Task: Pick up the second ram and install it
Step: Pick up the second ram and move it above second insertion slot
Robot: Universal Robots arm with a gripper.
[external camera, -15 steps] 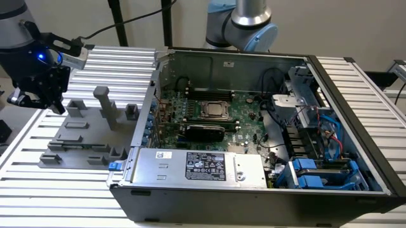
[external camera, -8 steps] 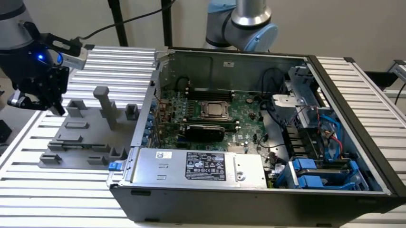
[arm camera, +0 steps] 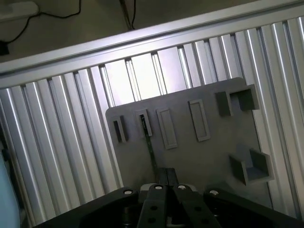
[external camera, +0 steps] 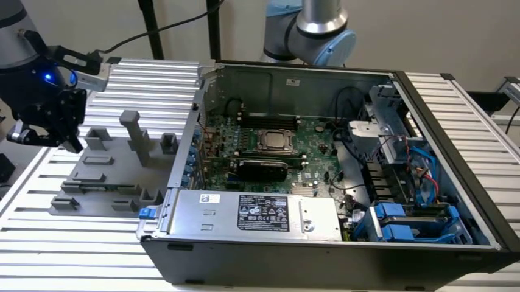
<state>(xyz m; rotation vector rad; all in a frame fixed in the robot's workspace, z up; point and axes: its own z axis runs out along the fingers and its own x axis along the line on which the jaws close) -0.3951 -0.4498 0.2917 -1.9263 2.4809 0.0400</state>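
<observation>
Grey fixture tray (arm camera: pixel 204 156) is lying below me on the slatted aluminium table (arm camera: pixel 57 156). I am hovering over it with my gripper (arm camera: pixel 167 176) clenched tight, pads pressed together and nothing between them that I can see. The second ram (arm camera: pixel 151 147) is standing on edge in one of the tray's narrow slots, showing me just its thin dark top edge, which is running almost straight toward my fingertips. In the exterior view I am hanging over the tray's end at that view's left, well apart from the open computer case (external camera: pixel 325 79). To my mind, picking it well is asking for jaws parted before any descent, my wrist squared so the pads are facing the stick's flat sides, a hold near its middle, and a straight lift so it is not binding in the slot.
</observation>
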